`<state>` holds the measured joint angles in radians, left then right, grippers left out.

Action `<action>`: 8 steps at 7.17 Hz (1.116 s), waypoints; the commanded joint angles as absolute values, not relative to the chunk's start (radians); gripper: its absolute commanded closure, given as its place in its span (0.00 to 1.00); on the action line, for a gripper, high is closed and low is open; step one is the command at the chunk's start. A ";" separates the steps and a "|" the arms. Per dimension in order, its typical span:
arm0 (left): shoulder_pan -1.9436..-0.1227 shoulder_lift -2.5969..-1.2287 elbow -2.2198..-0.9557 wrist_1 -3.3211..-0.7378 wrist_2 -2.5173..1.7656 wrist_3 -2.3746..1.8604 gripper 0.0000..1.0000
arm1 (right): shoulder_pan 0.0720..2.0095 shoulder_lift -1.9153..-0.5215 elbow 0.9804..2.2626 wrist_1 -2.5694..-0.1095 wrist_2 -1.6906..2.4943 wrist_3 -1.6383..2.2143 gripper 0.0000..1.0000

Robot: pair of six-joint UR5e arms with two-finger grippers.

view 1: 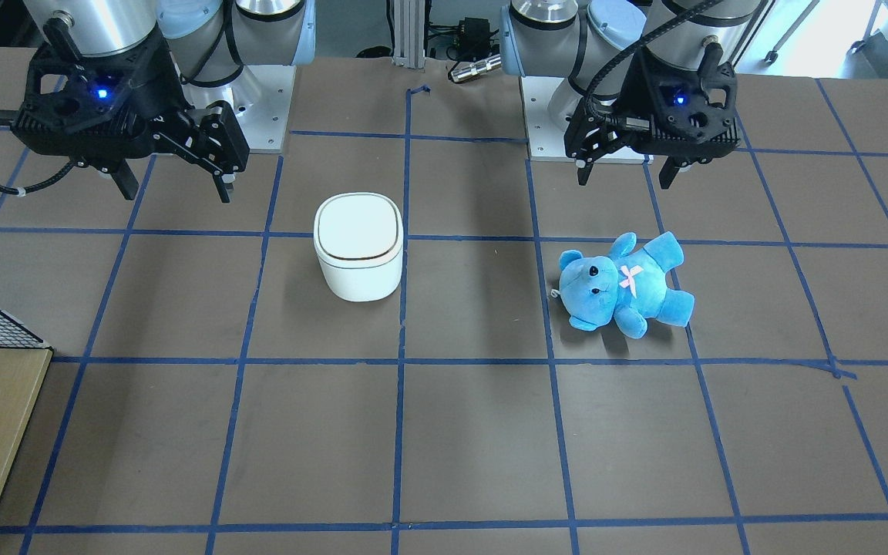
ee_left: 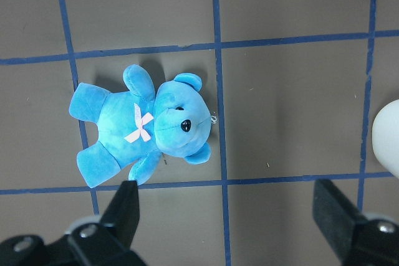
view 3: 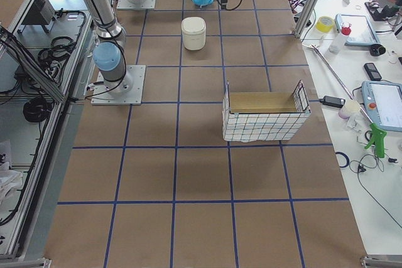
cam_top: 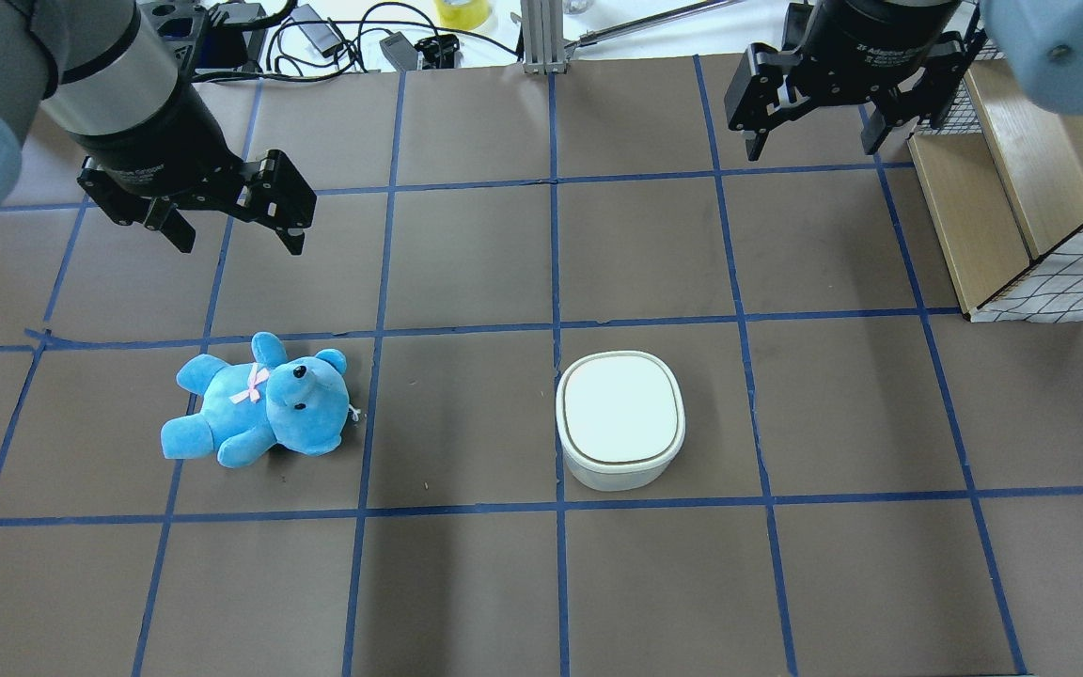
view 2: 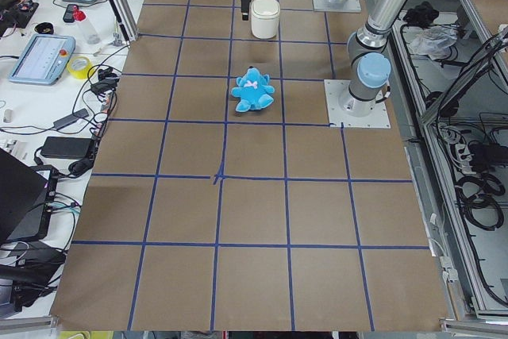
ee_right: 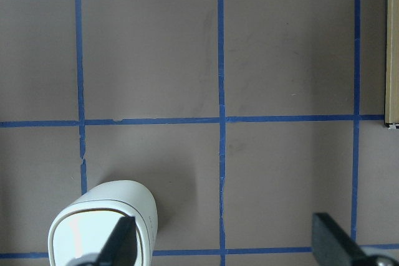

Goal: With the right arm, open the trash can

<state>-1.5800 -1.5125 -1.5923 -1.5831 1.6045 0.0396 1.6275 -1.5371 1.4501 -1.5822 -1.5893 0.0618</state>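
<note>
The white trash can (view 1: 358,247) stands on the brown table with its flat lid shut; it also shows in the overhead view (cam_top: 619,418) and at the lower left of the right wrist view (ee_right: 103,228). My right gripper (view 1: 176,193) is open and empty, held above the table behind the can and to its side, apart from it; overhead it is at the far right (cam_top: 810,150). My left gripper (cam_top: 241,240) is open and empty above the blue teddy bear (cam_top: 259,404).
The teddy bear (view 1: 625,285) lies on its back about two grid squares from the can. A wire basket with a wooden floor (cam_top: 1021,216) stands at the table edge on my right side. Blue tape lines grid the table.
</note>
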 commanded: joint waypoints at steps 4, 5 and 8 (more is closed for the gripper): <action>-1.580 -1.513 -1.592 -1.583 1.605 0.040 0.00 | 1.634 -1.534 1.448 -1.585 -1.589 0.064 0.00; -1.580 -1.513 -1.592 -1.583 1.605 0.038 0.00 | 1.643 -1.531 1.447 -1.585 -1.589 0.069 0.00; -1.580 -1.513 -1.592 -1.583 1.605 0.038 0.00 | 1.652 -1.529 1.447 -1.583 -1.591 0.101 0.03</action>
<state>-1.5800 -1.5125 -1.5923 -1.5831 1.6045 0.0391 1.6506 -1.5292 1.4460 -1.5843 -1.5936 0.0963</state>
